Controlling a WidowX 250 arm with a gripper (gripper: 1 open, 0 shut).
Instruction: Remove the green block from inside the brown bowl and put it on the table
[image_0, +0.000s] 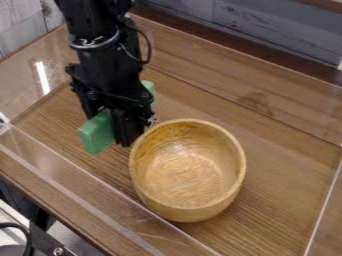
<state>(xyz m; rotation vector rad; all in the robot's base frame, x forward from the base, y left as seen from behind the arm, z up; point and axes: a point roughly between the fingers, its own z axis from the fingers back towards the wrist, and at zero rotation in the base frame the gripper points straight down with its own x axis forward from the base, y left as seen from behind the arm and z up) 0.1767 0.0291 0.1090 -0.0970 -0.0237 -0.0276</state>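
The green block (96, 132) sits tilted between the fingers of my gripper (114, 118), which points straight down and is shut on it. The block's lower end is close to the table (267, 100), just left of the brown bowl (189, 168); whether it touches the wood I cannot tell. The round, thick-rimmed wooden bowl stands upright with nothing inside it. My black arm rises in front of the block and hides its middle.
Clear acrylic walls (80, 215) run along the table's edges, the front one close to the bowl. Bare wood lies to the right and behind the bowl.
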